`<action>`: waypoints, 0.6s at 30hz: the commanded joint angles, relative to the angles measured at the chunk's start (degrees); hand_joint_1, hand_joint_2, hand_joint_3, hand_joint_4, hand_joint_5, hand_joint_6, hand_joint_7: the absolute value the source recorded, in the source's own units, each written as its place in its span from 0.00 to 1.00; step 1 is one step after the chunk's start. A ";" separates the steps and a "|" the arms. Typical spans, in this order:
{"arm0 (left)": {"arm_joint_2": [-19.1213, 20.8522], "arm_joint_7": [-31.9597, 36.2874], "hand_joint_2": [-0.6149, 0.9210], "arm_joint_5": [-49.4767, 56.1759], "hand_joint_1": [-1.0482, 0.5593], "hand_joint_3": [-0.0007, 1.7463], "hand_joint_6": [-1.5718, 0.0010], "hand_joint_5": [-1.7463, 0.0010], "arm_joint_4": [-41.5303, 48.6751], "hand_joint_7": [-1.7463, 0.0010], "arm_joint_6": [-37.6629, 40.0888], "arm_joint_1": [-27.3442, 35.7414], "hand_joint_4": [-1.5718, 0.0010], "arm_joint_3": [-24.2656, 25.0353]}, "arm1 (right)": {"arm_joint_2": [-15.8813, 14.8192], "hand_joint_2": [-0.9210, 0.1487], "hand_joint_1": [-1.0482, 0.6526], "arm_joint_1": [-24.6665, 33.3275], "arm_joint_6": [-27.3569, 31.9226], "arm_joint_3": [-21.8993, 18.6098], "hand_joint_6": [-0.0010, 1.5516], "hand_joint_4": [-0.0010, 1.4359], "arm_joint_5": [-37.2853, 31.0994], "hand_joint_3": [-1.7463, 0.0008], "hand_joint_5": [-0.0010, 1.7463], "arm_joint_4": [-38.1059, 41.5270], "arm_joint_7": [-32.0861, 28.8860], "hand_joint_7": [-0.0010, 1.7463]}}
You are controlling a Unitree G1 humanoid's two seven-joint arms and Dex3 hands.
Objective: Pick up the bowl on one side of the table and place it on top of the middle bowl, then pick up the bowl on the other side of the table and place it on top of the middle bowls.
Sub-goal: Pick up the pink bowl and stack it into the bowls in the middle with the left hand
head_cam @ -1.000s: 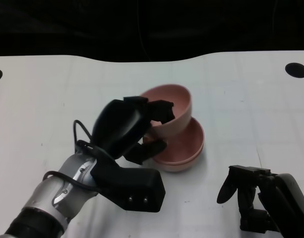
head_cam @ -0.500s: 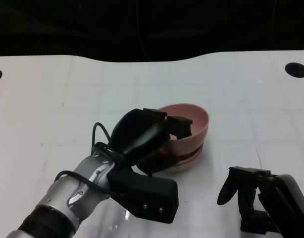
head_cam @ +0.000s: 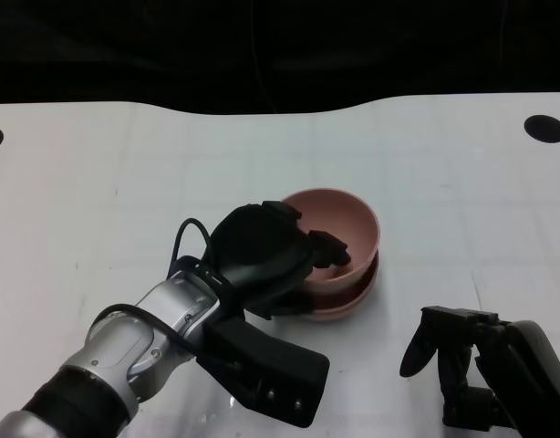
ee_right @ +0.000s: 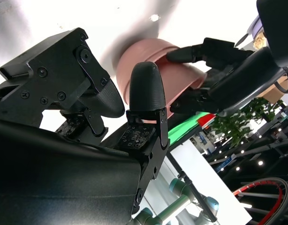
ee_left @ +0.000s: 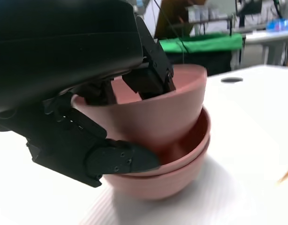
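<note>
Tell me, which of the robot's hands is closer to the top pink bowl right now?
The left. The left hand is letting go of the top bowl at its near rim, fingers inside and under it. The right hand hangs apart from the stack, nearer the table's front edge, holding nothing.

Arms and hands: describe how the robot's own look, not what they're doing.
The left forearm is a silver cylinder with black cables looping at the wrist. The left hand is a rounded glossy black shell with blocky black fingers. The right hand is matte black, with screw heads showing.
</note>
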 commanded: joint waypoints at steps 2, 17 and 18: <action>1.42 -3.84 1.00 -0.24 0.16 0.30 0.74 0.77 -1.96 1.00 1.34 -0.06 0.82 -0.19 | -0.90 0.71 0.56 0.35 0.33 -0.28 0.55 0.65 0.84 0.09 1.00 -0.70 0.66 0.80; 4.67 -15.96 1.00 -5.87 0.06 0.34 0.92 0.86 -12.93 1.00 3.97 3.00 1.00 3.01 | -0.98 0.71 0.56 0.14 0.23 -0.34 0.55 0.65 0.67 0.09 1.00 -0.38 0.48 0.80; 5.09 -16.88 1.00 -6.51 0.06 0.34 0.92 0.87 -14.29 1.00 4.05 3.41 1.00 3.54 | -0.95 0.71 0.56 0.17 0.21 -0.34 0.56 0.65 0.80 0.09 1.00 -0.40 0.53 0.80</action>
